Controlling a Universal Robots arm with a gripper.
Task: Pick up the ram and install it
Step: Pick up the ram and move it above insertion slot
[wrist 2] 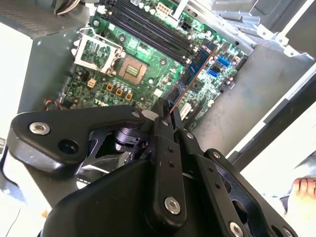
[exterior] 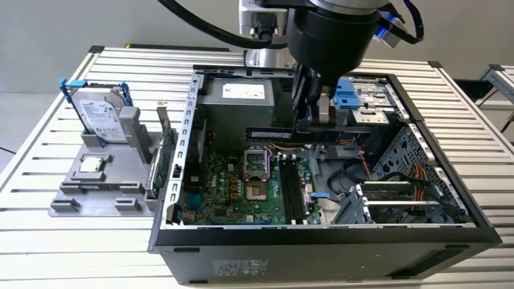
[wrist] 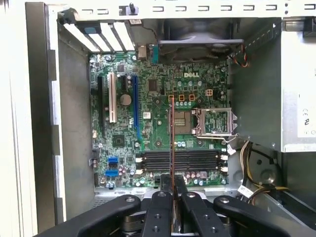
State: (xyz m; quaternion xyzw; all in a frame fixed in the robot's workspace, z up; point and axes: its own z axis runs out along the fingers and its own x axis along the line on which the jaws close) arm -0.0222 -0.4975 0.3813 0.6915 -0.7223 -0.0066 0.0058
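Note:
My gripper [exterior: 315, 125] hangs over the open computer case [exterior: 321, 238], shut on the ram [exterior: 269, 133]. The ram is a slim dark stick held level above the green motherboard [exterior: 233, 192], near the power supply. In the second wrist view the ram [wrist 2: 196, 66] juts out from the gripper [wrist 2: 167, 112] as a blue-green strip over the board. The first wrist view shows the ram [wrist: 172, 143] edge-on, rising from the gripper [wrist: 172, 191] and crossing the black memory slots [wrist: 197, 160]. The same slots [exterior: 291, 192] lie below and nearer the case front in the exterior view.
A grey holder [exterior: 100, 195] at the exterior view's left carries a silver hard drive with blue rails [exterior: 100, 117] and a green expansion card [exterior: 165, 156]. Inside the case are the power supply [exterior: 237, 99], the processor socket [exterior: 255, 192], cables [exterior: 386, 174] and a drive cage [exterior: 401, 205].

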